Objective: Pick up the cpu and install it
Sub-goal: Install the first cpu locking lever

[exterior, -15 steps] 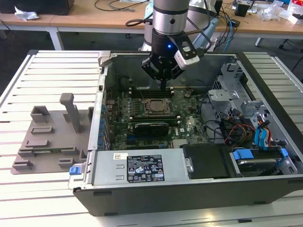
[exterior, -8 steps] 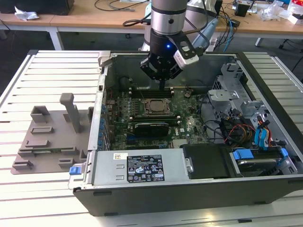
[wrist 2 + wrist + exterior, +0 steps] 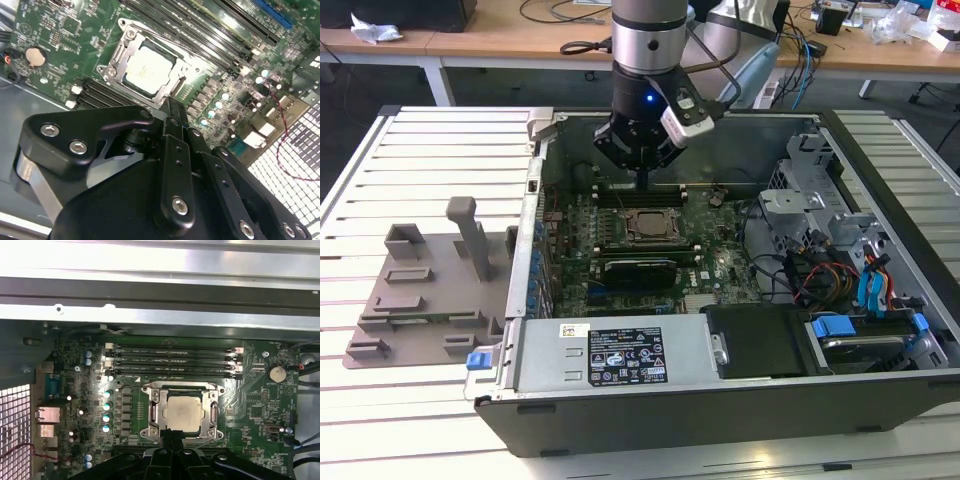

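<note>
The cpu [image 3: 184, 411] is seated in the socket frame [image 3: 152, 410] on the motherboard [image 3: 260, 405]. The gripper [image 3: 642, 182], fingers pressed together and holding nothing, hovers just above; seating should be verified level, though full engagement cannot be confirmed.

An open computer case [image 3: 880, 190] is being shown lying on a white slatted table [image 3: 420, 160]. A green motherboard [image 3: 720, 262] is being seen inside it, with long memory slots [image 3: 172, 362] beside a socket frame [image 3: 155, 407]. A grey fixture plate [image 3: 425, 290] with upright posts is being seen at the exterior view's left. Blue cables [image 3: 875, 290] are being shown at the right.
</note>
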You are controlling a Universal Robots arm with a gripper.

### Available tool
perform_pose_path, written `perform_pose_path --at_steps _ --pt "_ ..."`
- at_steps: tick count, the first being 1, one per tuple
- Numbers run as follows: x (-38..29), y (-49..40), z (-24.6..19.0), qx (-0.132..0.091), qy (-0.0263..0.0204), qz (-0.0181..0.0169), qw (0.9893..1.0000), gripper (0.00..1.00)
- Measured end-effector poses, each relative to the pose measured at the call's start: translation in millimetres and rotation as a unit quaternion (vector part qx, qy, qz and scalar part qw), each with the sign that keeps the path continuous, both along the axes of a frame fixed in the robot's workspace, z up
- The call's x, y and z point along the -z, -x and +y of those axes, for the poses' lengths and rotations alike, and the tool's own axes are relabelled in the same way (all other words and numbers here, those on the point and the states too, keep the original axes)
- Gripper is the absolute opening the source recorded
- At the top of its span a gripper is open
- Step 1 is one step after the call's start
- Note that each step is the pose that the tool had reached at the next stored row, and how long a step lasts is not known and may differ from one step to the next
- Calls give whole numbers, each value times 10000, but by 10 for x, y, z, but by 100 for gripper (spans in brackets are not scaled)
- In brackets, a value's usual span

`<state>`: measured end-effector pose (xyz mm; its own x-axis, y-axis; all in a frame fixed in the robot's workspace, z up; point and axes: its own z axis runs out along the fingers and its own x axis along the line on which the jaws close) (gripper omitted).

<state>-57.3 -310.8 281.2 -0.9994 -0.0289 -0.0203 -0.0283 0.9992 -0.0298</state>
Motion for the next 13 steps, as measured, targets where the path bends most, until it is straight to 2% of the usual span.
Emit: perform_pose_path --at_steps 3,9,13 --pt "6 84 0 0 0 0 10000 11" --pt "18 178 21 0 0 0 10000 11" --pt "52 349 72 0 0 0 10000 11"
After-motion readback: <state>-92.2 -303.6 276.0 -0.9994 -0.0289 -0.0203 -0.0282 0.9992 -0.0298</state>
